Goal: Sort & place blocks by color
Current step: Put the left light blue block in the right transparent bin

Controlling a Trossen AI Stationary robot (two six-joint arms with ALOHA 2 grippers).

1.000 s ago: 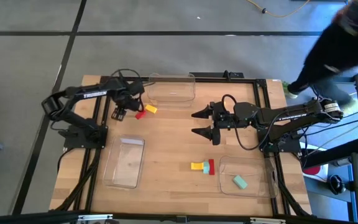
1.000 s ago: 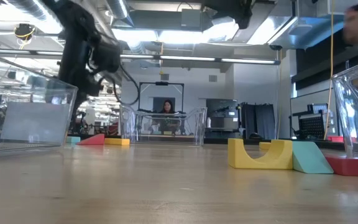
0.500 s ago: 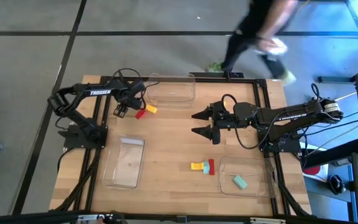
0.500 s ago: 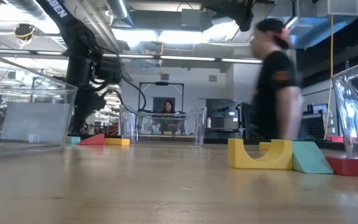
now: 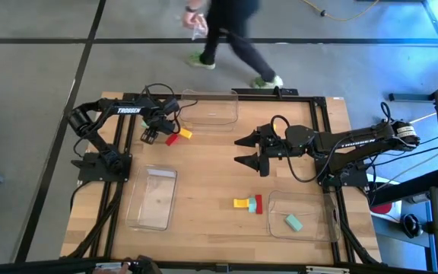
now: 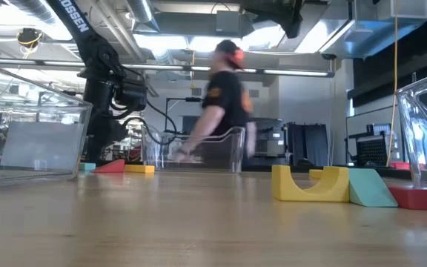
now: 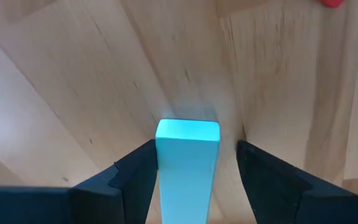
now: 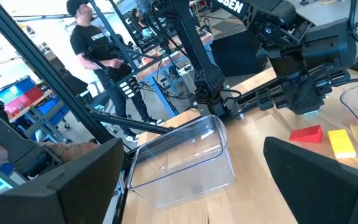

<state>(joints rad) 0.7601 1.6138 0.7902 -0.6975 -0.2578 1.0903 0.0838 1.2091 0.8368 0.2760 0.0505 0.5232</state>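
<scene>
My left gripper (image 5: 149,137) points down at the table's far left and is open. In the left wrist view (image 7: 196,149) its fingers stand on either side of a teal block (image 7: 187,168) lying on the wood, with a gap showing at one finger. Just right of it lie a red block (image 5: 172,139) and a yellow block (image 5: 185,134). A yellow arch (image 5: 242,203) and a red block (image 5: 258,203) lie near the front. Another teal block (image 5: 293,222) sits in the near right tray (image 5: 310,205). My right gripper (image 5: 242,151) hangs open above the table's middle.
A clear tray (image 5: 210,108) stands at the far edge beside the left gripper, and another (image 5: 152,198) at the near left. A teal wedge (image 6: 371,188) lies between the yellow arch and the red block. A person (image 5: 226,38) walks past beyond the far edge.
My left gripper has sunk toward the table beside the red and yellow blocks, its fingers staying equally far apart. The person has walked from right to left behind the table.
</scene>
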